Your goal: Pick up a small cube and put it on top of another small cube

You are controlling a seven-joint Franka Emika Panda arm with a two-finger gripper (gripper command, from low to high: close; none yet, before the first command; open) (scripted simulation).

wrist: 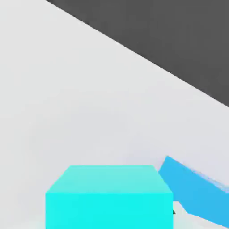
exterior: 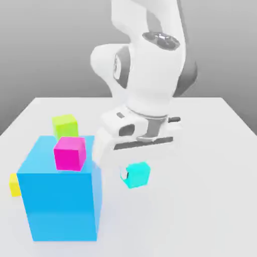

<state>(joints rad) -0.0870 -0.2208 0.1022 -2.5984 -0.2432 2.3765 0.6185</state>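
With the jaws squeezed in on the small turquoise cube [exterior: 138, 174], near the middle of the table [exterior: 201, 201]. Next, toward the exterior view's left, to the big blue block [exterior: 60, 206], with the pink cube [exterior: 69, 153] sitting on top, near the front edge. Behind that, toward the table's far left corner, to the green cube [exterior: 65, 125]. Farther out, by the table's left edge, partly behind the big blue block, to the yellow cube [exterior: 14, 185].

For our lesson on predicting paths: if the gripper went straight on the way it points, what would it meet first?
The gripper points down, its fingers closed on the cyan cube, so the pale tabletop would likely come first; any gap beneath is unclear.
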